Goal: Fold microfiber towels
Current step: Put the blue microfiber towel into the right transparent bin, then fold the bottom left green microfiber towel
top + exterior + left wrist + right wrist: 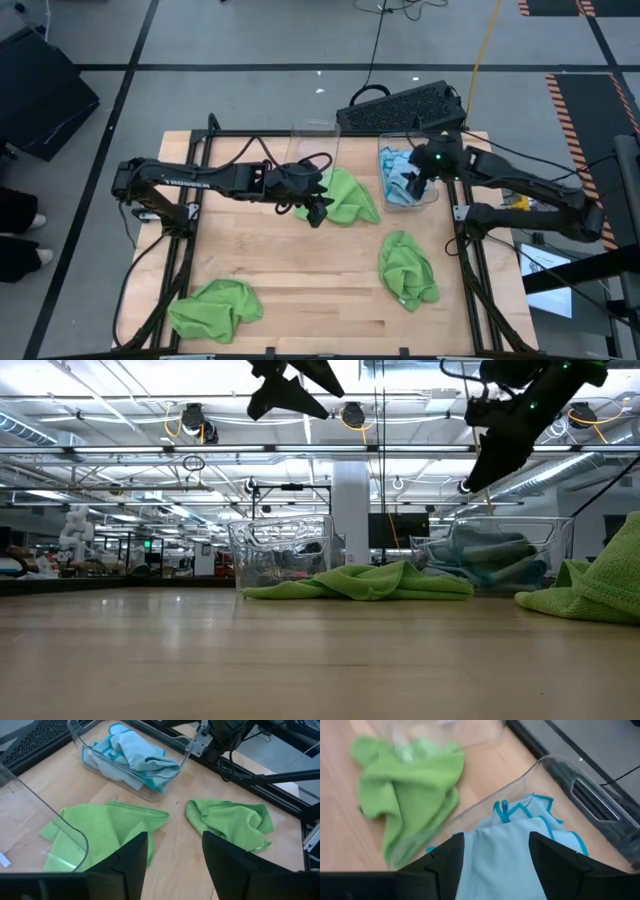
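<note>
Hovering part: right end effector [413, 186], raised over the clear bin [431, 198] near the bench's far right side.
Right end effector state: fingers spread, nothing between them in the right wrist view.
Directly below the right end effector: light blue towels [512, 855], rumpled in a heap inside that bin, with darker teal edging showing.
Left end effector [318, 212]: raised over the middle of the bench [300, 275], fingers spread and holding nothing.
Just beneath and beside the left end effector: a lime green towel [345, 197], lying crumpled and flat on the wood, next to a second clear bin [315, 140] on the far side.
Ahead of the left end effector, toward the right arm: another lime green towel [232, 822], bunched on the bench, apart from the first.
Well away from both end effectors: a third lime green towel [215, 308], heaped near the bench's near left corner.
Folding: all three green towels lie unfolded.
</note>
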